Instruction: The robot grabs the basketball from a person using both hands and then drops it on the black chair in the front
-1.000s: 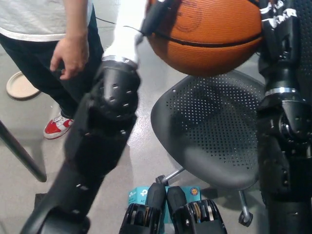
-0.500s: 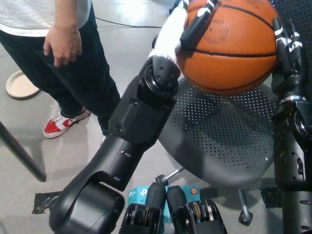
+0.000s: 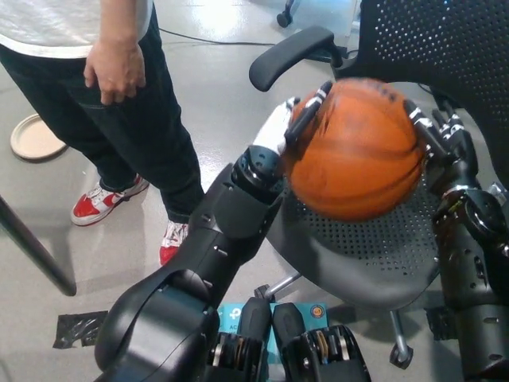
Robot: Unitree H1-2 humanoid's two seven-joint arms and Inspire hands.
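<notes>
The orange basketball is blurred and sits low over the seat of the black chair, just in front of its mesh backrest. My white left hand presses on the ball's left side, fingers spread across it. My black right hand lies against the ball's right edge. The ball is squeezed between both hands. I cannot tell whether its underside touches the perforated seat.
A person in dark trousers and red shoes stands at the left, one hand hanging by the thigh. The chair's armrest juts out behind my left hand. A round tan dish lies on the floor at far left.
Both hands have brought the basketball down from the top of the picture to just above the chair seat. The backrest and armrest now show behind it.
</notes>
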